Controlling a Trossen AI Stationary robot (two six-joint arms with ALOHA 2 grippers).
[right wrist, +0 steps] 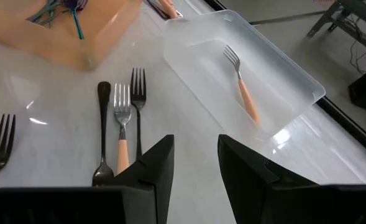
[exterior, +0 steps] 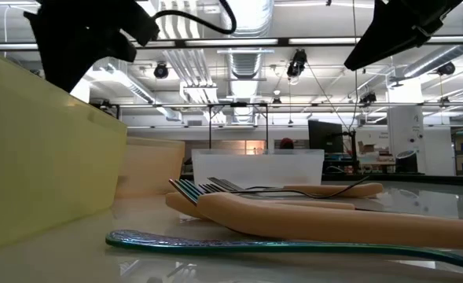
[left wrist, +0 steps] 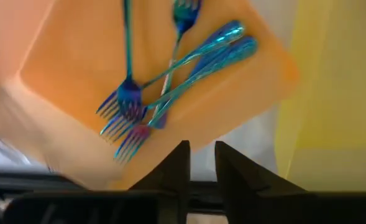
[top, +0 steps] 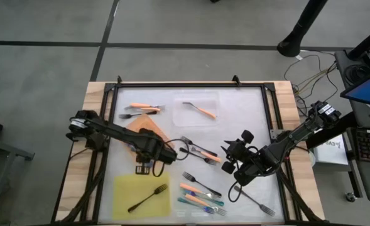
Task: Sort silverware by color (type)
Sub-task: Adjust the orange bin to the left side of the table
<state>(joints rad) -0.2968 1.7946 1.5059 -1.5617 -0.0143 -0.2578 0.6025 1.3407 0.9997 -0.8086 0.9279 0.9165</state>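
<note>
Partly arm-hidden orange bin (top: 148, 125), teal forks (left wrist: 170, 81).

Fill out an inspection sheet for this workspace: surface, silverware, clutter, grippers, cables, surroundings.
Surface: white table top in a dark frame.
Job's things: teal forks in the orange bin; one black fork in the yellow bin; one orange-handled fork in the clear tray; unsorted forks between the arms.
Clutter: nothing seen.
Grippers: left gripper over the orange bin's edge, fingers open, empty; right gripper over loose forks, open, empty.
Cables: loose wires beyond the table's right edge.
Surroundings: keyboard and laptop at right.
</note>
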